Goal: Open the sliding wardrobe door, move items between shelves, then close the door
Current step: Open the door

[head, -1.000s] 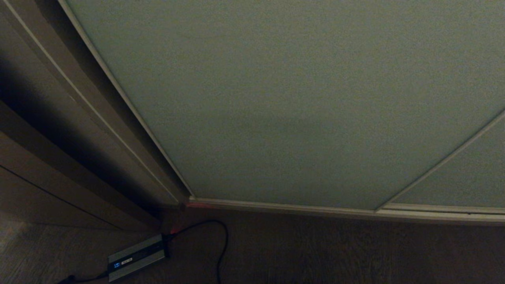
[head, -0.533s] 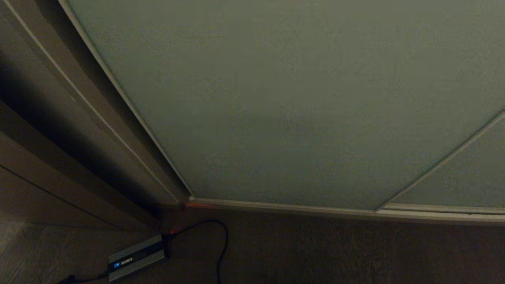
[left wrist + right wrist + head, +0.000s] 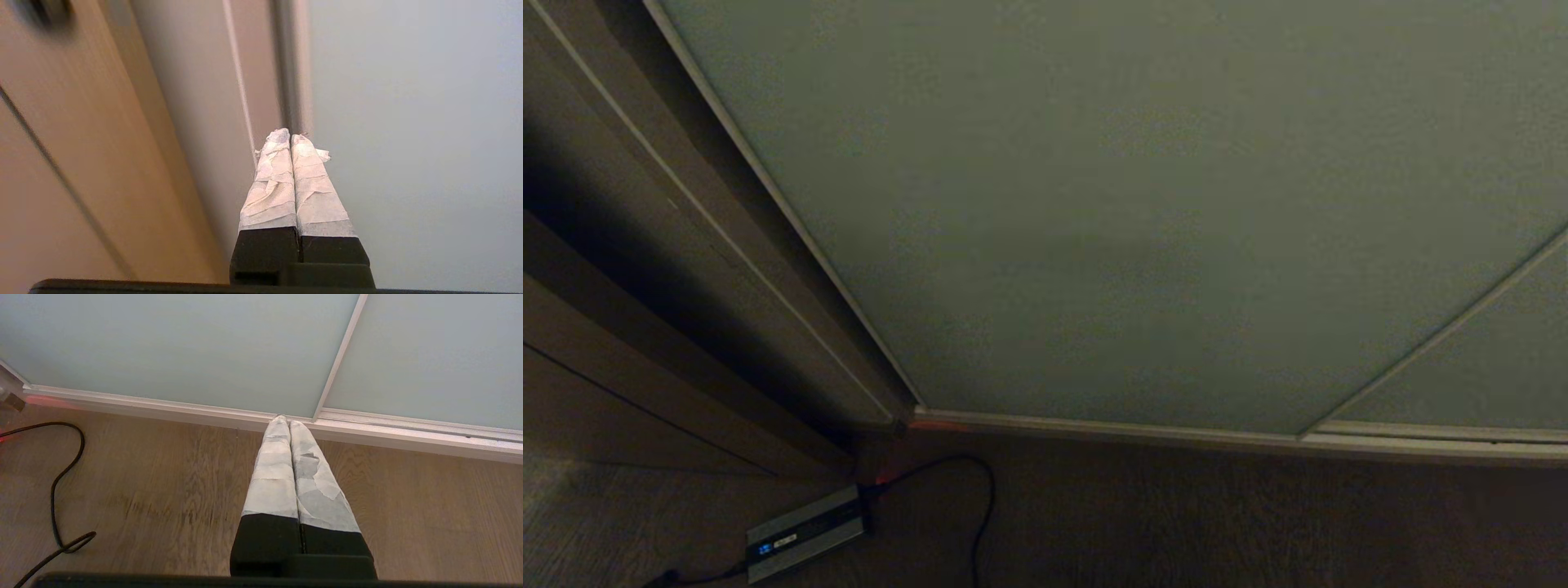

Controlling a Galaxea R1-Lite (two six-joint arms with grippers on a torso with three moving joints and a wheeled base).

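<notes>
head view: the sliding wardrobe door (image 3: pixel 1143 220), a tall grey-green panel, fills most of the frame, its long axis upright, its foot on the pale bottom rail (image 3: pixel 1111 429). brown door casing (image 3: pixel 645 269) flanks it on the left; a small grey box (image 3: pixel 805 535) with a black cable (image 3: pixel 984 506) lies on the wood floor (image 3: pixel 1258 523).

left wrist view: the left gripper (image 3: pixel 291 139), taped fingers (image 3: pixel 271 179) pressed together on nothing, points at the door's left edge beside the casing.

right wrist view: the right gripper (image 3: pixel 285 419), clenched and empty, hangs over the floor, aimed at the rail.
</notes>
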